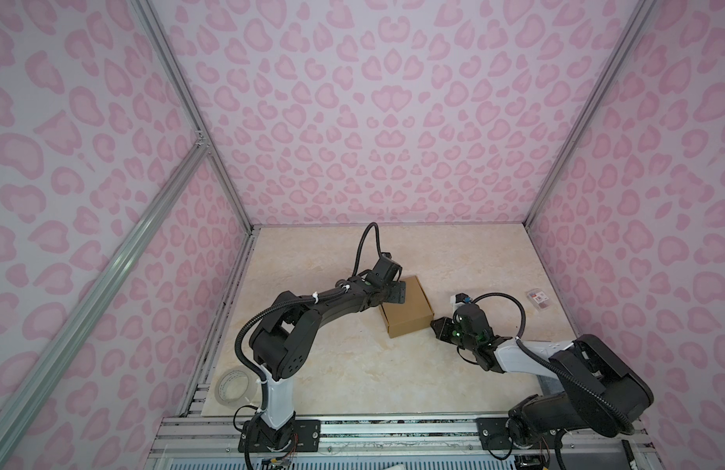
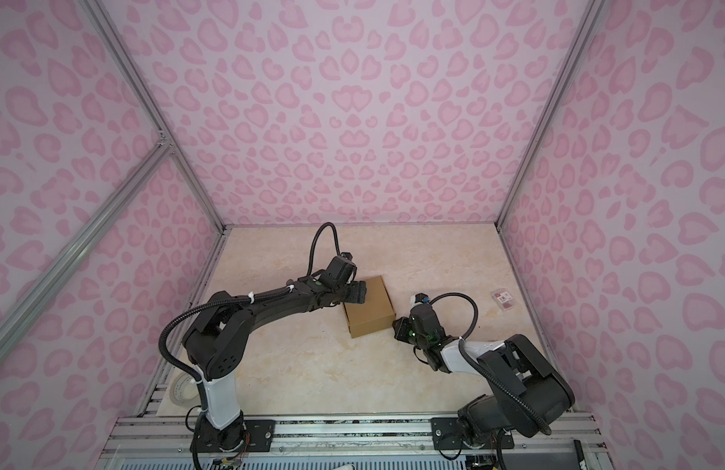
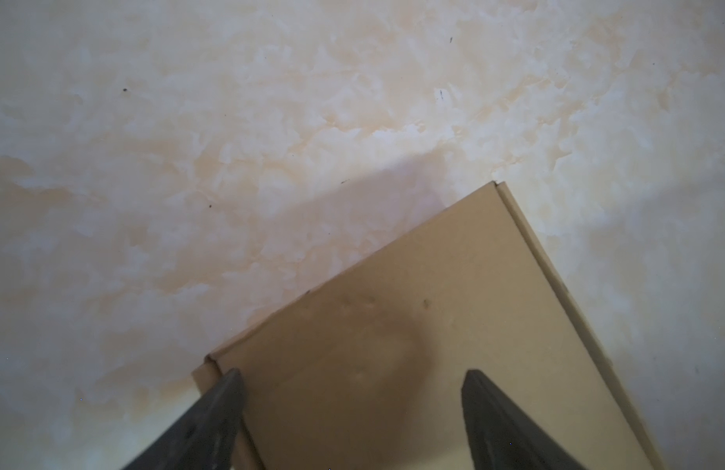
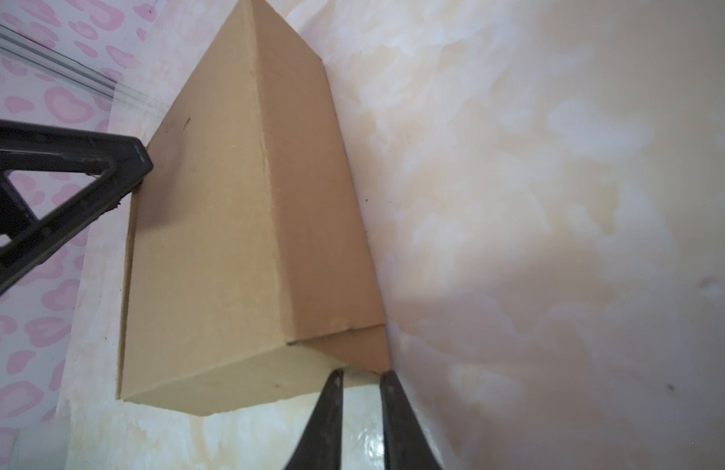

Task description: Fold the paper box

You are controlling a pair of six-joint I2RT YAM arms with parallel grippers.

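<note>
Tape roll sits at the near-left corner of the table. Next over, left gripper is spread wide over the far-left edge of the paper box. In the left wrist view both its fingers hang over the lid. The right wrist view shows one fingertip at the lid edge; contact looks likely, can't confirm. Paper box is folded shut and lies flat mid-table between the two grippers. On its near-right corner, right gripper has fingers nearly together with a thin gap. Tips are right at the corner flap; can't tell if they pinch it. Small clear packet lies far right, well apart.
</note>
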